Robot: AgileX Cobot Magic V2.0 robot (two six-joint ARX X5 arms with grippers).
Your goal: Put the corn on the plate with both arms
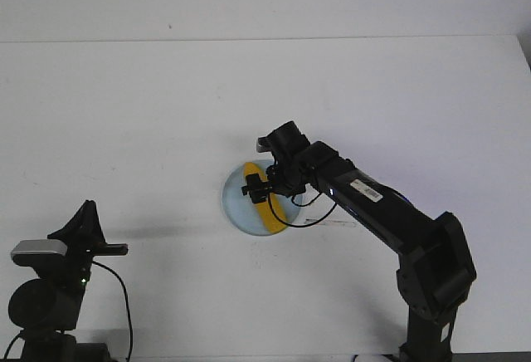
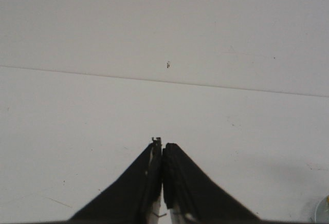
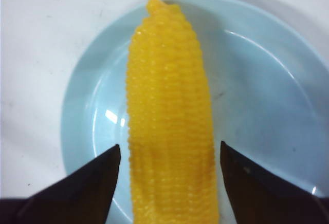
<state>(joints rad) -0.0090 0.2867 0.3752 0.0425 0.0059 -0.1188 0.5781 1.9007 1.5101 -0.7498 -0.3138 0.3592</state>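
The yellow-orange corn [image 1: 271, 213] lies across the pale blue plate [image 1: 237, 204] near the table's middle. In the right wrist view the corn [image 3: 169, 126] runs lengthwise over the plate [image 3: 257, 95], tapered end away from the fingers. My right gripper [image 3: 169, 154] is open, one finger on each side of the cob with a small gap to it. From the front, the right gripper [image 1: 264, 186] hovers right over the corn. My left gripper [image 2: 162, 147] is shut with nothing in it, raised at the near left [image 1: 83, 217], far from the plate.
A white table [image 1: 124, 113] spreads all around the plate, with its far edge against a pale wall. The right arm [image 1: 390, 212] reaches in from the near right corner. A sliver of the plate's rim [image 2: 324, 208] shows in the left wrist view.
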